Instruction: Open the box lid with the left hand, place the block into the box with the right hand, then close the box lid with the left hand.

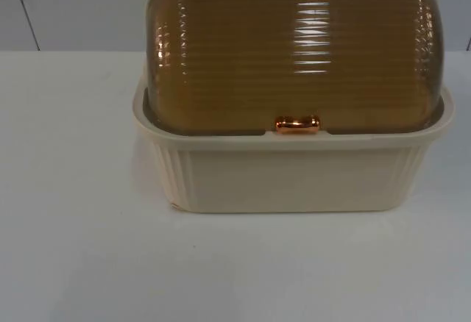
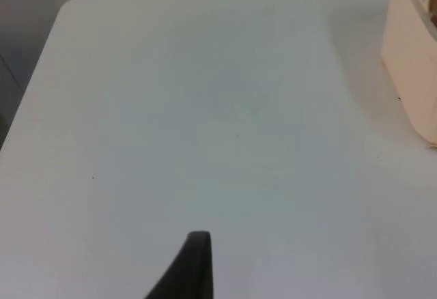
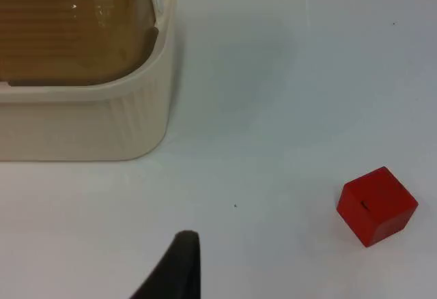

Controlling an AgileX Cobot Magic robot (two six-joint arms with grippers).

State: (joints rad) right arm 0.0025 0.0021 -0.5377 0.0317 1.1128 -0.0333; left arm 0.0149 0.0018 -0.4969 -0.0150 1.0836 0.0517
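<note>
A cream box with ribbed walls stands in the middle of the table, and its amber ribbed lid is down. A small copper handle sits at the lid's front edge. In the left wrist view the box's cream wall stands well off to the side of my left gripper, which hovers over bare table. The right wrist view takes in the box's corner, the lid and a red block lying on the table. My right gripper hangs apart from both box and block.
The white table top runs to a grey partition wall behind the box. Its rounded far edge appears in the left wrist view.
</note>
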